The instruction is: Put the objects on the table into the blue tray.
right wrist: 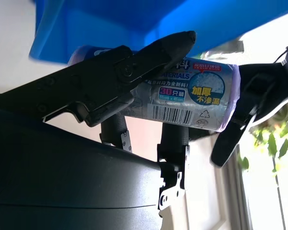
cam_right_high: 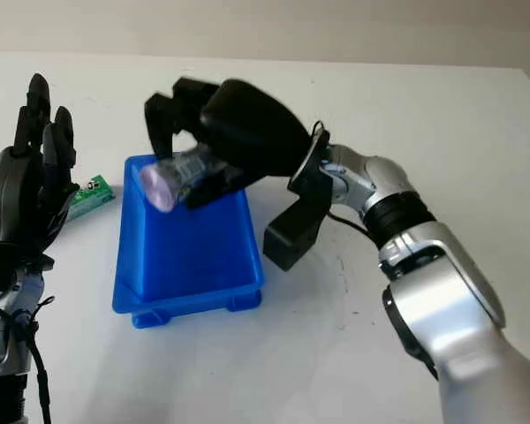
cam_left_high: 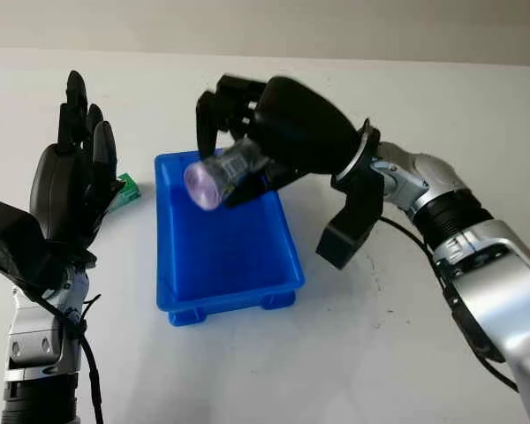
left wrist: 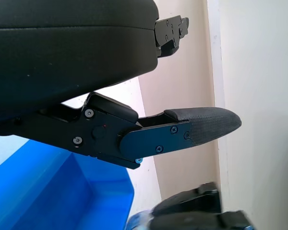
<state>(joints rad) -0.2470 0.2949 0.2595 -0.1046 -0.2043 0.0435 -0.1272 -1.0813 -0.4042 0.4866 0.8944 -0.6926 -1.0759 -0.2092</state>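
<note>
My right hand (cam_left_high: 238, 141) hangs over the far end of the blue tray (cam_left_high: 274, 265), shut on a roll of purple bags in a clear printed wrapper (cam_left_high: 219, 175). The roll (right wrist: 192, 93) lies sideways across the fingers (right wrist: 134, 62), its purple end facing the tray's left wall. A small green packet (cam_left_high: 124, 188) lies on the table left of the tray. My left hand (cam_left_high: 75, 172) is raised at the left, open, just in front of the green packet. The tray (left wrist: 48, 191) also appears beneath the left hand's fingers (left wrist: 201, 125).
The white table (cam_left_high: 380, 353) spreads around the tray on all sides. A black cable (cam_left_high: 406, 231) runs along my right forearm, right of the tray.
</note>
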